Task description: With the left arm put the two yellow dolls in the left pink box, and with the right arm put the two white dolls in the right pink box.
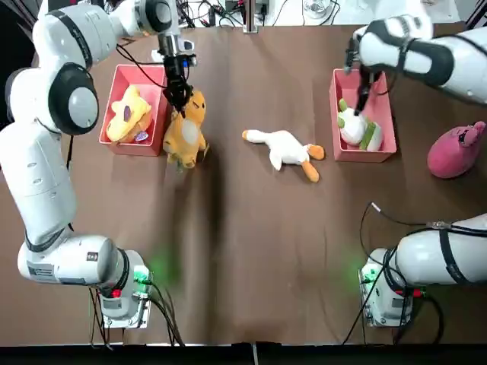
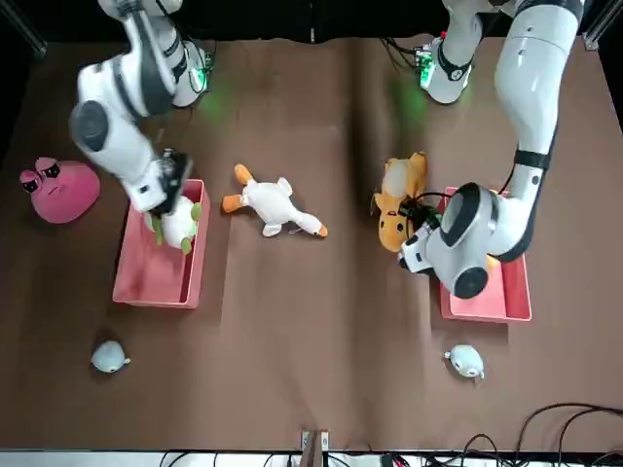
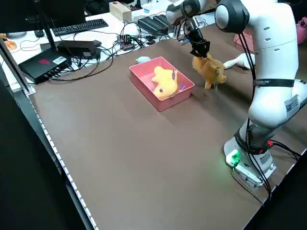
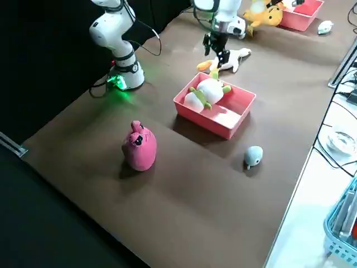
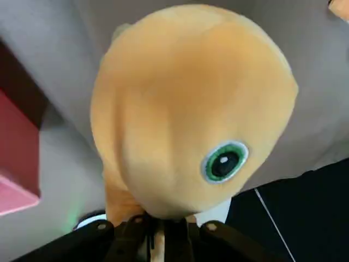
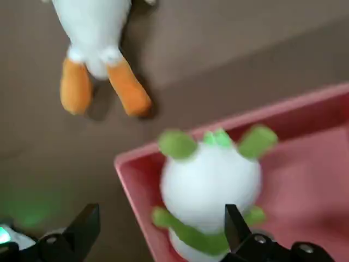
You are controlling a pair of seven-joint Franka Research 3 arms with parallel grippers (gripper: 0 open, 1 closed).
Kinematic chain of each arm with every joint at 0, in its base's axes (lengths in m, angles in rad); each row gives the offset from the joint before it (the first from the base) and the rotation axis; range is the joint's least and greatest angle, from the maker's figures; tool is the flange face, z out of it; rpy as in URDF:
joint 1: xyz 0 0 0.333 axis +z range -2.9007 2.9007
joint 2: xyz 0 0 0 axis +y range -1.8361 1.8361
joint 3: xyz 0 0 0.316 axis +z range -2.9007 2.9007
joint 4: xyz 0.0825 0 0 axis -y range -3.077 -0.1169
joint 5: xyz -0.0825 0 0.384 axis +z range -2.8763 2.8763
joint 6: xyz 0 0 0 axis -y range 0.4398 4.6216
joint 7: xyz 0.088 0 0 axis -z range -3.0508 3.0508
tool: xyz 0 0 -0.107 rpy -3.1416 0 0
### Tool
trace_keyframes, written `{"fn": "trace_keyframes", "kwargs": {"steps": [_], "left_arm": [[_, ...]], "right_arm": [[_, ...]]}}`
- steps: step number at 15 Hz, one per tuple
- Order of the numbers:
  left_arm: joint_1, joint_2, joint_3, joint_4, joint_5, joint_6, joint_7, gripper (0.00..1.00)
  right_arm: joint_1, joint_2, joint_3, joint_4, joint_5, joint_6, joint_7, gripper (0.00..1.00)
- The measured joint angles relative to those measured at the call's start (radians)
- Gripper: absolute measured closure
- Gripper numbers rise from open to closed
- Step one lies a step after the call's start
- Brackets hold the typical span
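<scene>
One orange-yellow plush animal with pale belly [image 1: 185, 133], beside the left pink plastic box [image 1: 138, 150], gripped by the left hand [image 5: 158, 226]; its yellow plush fellow [image 1: 129, 114], inside. Right hand [image 6: 163, 229], fingers apart, at the right pink plastic box [image 4: 226, 129], which contains the round white-and-green plush [image 6: 210, 185]; the white plush goose [image 1: 281, 147] lies outside. Judged step: second yellow doll in hand; next, lift and carry over the rim. The left wrist view alone shows its green-ringed eye [image 5: 224, 161]; the front view, small grey-blue plushes [image 2: 109, 357] absent overhead.

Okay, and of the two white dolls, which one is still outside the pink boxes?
The long-necked one with the orange beak and feet, lying on the table between the boxes; the green-trimmed one is inside the right box.
</scene>
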Motion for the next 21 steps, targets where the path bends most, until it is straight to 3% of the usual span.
{"fn": "trace_keyframes", "kwargs": {"steps": [2, 5, 9, 11, 12, 14, 21], "left_arm": [[0.015, -0.008, 0.000, 0.026, 0.012, -0.030, 0.003, 0.92], [0.022, -0.048, -0.001, 0.050, 0.131, -0.036, 0.018, 0.92], [0.022, -0.132, -0.002, 0.058, 0.293, -0.037, 0.052, 0.92], [0.022, -0.168, -0.002, 0.058, 0.386, -0.038, 0.123, 0.92], [0.023, -0.189, -0.002, 0.058, 0.487, -0.040, 0.242, 0.92], [0.026, -0.195, -0.001, 0.058, 0.573, -0.032, 0.345, 0.92], [0.045, -0.195, -0.001, 0.058, 0.705, 0.047, 0.545, 0.92]], "right_arm": [[0.109, 0.007, 0.005, -0.004, 0.000, 0.038, 0.168, 0.00], [0.257, 0.029, 0.007, -0.012, 0.000, 0.127, 0.394, 0.00], [0.425, 0.135, 0.008, -0.028, 0.000, 0.307, 0.656, 0.00], [0.445, 0.196, 0.007, -0.028, -0.002, 0.388, 0.683, 0.00], [0.443, 0.241, -0.003, -0.026, -0.010, 0.442, 0.683, 0.00], [0.443, 0.270, -0.011, -0.022, -0.024, 0.475, 0.683, 0.00], [0.449, 0.306, -0.015, -0.020, -0.057, 0.512, 0.682, 0.02]]}}
